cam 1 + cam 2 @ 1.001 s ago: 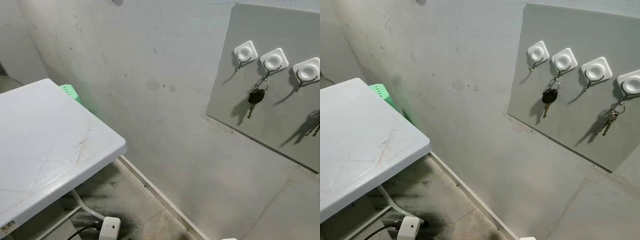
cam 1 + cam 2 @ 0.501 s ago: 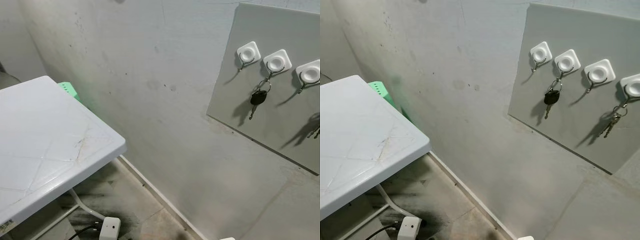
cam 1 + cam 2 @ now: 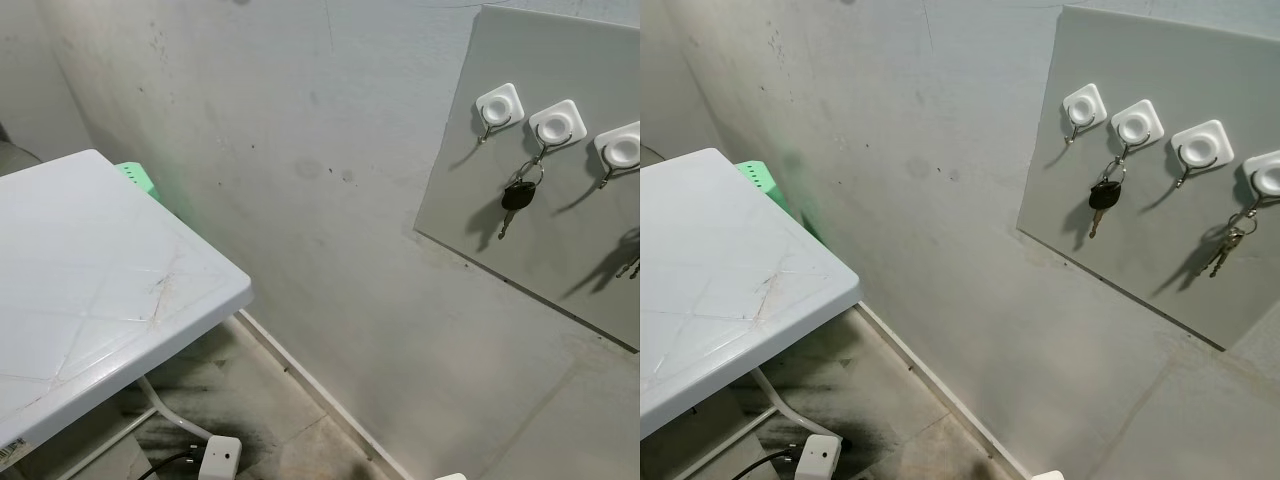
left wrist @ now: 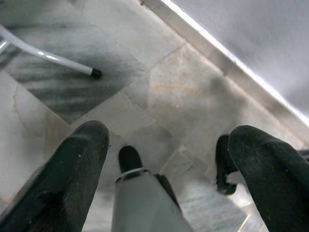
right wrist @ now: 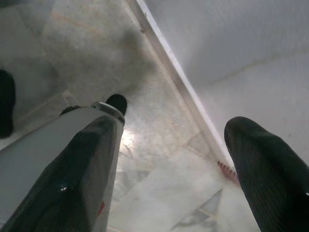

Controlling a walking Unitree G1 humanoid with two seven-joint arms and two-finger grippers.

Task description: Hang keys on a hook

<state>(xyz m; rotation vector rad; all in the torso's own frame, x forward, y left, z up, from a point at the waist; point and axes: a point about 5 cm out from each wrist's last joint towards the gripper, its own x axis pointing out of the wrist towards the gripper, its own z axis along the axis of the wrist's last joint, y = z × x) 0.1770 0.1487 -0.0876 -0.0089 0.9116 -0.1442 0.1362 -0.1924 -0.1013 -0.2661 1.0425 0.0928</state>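
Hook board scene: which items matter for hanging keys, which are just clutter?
Job:
- hook board
- black-head key hanging on the second hook
- key bunch on the fourth hook
- two bare hooks

Clutter:
- white table
- green crate
- floor power adapter

View tilted slightly since a second ago; hook board [image 3: 1160, 200] and hung keys [image 3: 1102, 194] unmoved.

The second key bunch [image 3: 631, 266] was cut off by the frame edge. The fourth hook [image 3: 1265, 175] was partly cropped. The power adapter [image 3: 816, 461] was cropped at the bottom.
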